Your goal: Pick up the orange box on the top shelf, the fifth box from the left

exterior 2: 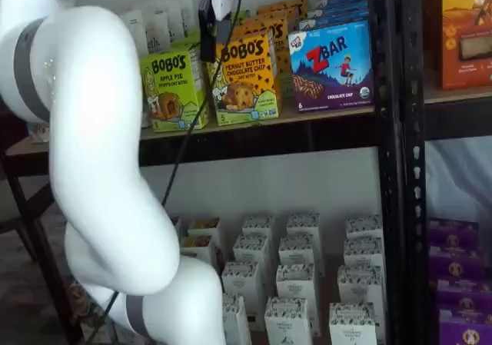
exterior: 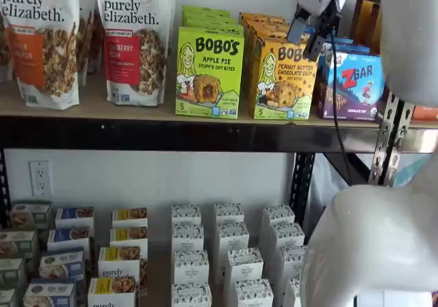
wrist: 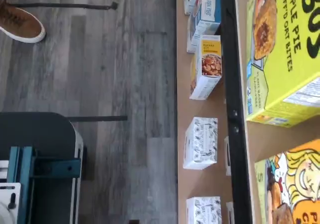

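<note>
Nearest to your lens is the white arm (exterior 2: 100, 168), filling the foreground in both shelf views and hiding part of the lower stock. Follow it up and you find the claw (exterior 2: 214, 28) hanging in front of the top shelf (exterior: 205, 135), cable trailing beside it. Its two black fingers (exterior 2: 206, 18) show a gap between them, so note it as spread wide and holding nothing. Your target, the orange box (exterior: 285, 80), stands upright just behind and slightly below the claw, front face out, at the head of a row of like cartons stacked behind it; the claw approaches from above rather than head-on. To one side of the claw, touching or nearly touching the target, is the green Apple Pie box (exterior: 209, 72); on the other side, close by, is the ZBar box (exterior: 352, 85). Neighbours sit tight, so judge the finger clearance as slim on both flanks. In the wrist view you see the green carton and a corner of the orange box (wrist: 295, 184) near the shelf's black beam, with floor and lower-shelf cartons (wrist: 201, 142) far beneath. Judgement: approach stage, no contact yet; the next move calls for centring the fingers on the orange carton's side faces before closing.
</note>
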Available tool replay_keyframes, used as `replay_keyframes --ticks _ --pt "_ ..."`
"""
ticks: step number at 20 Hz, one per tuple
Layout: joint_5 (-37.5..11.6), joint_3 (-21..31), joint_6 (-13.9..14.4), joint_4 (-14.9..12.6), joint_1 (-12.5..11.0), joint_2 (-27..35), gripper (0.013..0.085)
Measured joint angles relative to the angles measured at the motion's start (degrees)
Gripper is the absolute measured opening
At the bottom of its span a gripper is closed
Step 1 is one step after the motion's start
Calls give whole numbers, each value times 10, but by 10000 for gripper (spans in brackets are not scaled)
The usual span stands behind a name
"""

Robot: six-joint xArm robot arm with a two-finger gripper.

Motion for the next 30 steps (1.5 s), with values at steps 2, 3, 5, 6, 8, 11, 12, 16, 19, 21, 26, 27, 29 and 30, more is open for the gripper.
replay_keyframes --ticks 2,3,5,6,8,11,12,16,19,21,26,27,29,30 --pt "0 -5 -3 -4 -2 3 850" --pt "-1 -6 -4 -6 -3 4 850" --pt "-3 -8 -5 -12 -2 6 850" --pt "-4 -10 -6 -16 -1 8 850" --pt "-12 -8 -6 -23 2 9 850" --pt "-31 -2 -6 -29 5 7 850" --pt "-40 2 -6 -32 8 5 850" --pt "-68 14 -4 -51 17 1 850" --pt "-85 20 -6 -49 16 -2 850" --pt "-89 18 -7 -40 12 -1 850" --pt "-125 22 -7 -62 19 -5 850" --pt "-129 22 -7 -67 21 -3 850" --pt "-139 22 -8 -73 23 -2 850" --pt "-141 21 -8 -75 23 0 850"
